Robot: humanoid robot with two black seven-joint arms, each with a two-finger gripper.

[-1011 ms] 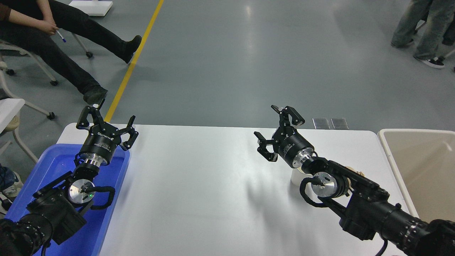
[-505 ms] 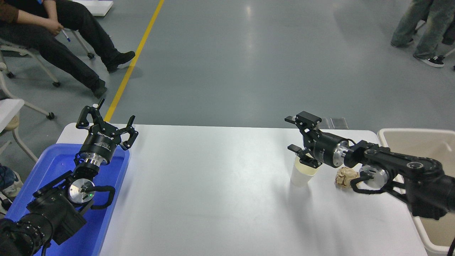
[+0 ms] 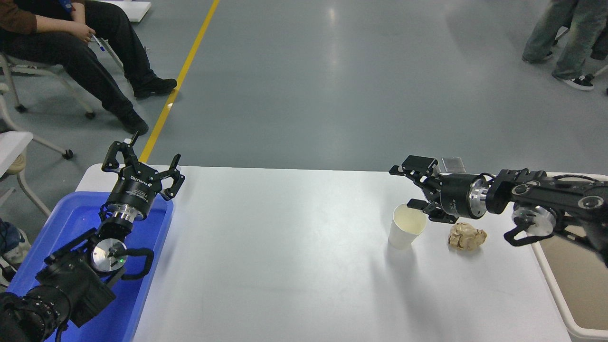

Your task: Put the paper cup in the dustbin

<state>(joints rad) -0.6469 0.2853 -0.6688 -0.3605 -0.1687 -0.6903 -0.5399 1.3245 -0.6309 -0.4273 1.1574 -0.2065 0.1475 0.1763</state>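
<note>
No readable writing: white lettering on the left pincer (image 3: 142, 164) body and a small label on the right pincer (image 3: 414, 186) body are both too small to make out. Bench (image 3: 285, 266) is a plain white top with rounded corners, glare near the middle. Floor is grey and glossy with a yellow line (image 3: 183, 76) running diagonally at upper left. Seated person (image 3: 71, 42) top left holding a pen, another person's legs (image 3: 563, 38) top right. Paper cup (image 3: 406, 226) stands upright on the bench's right half, mouth open, cream inside. Right pincer is spread, fingers pointing left, hovering at the cup's far rim, not gripping it; can't tell if the lower finger touches. Crumpled brown paper ball (image 3: 467, 236) just right of the cup, apart from it. Dustbin (image 3: 565, 304) sits off the bench's right edge, under the right arm. Left pincer is spread and empty, parked over the blue tray (image 3: 71, 218) at lower left.
</note>
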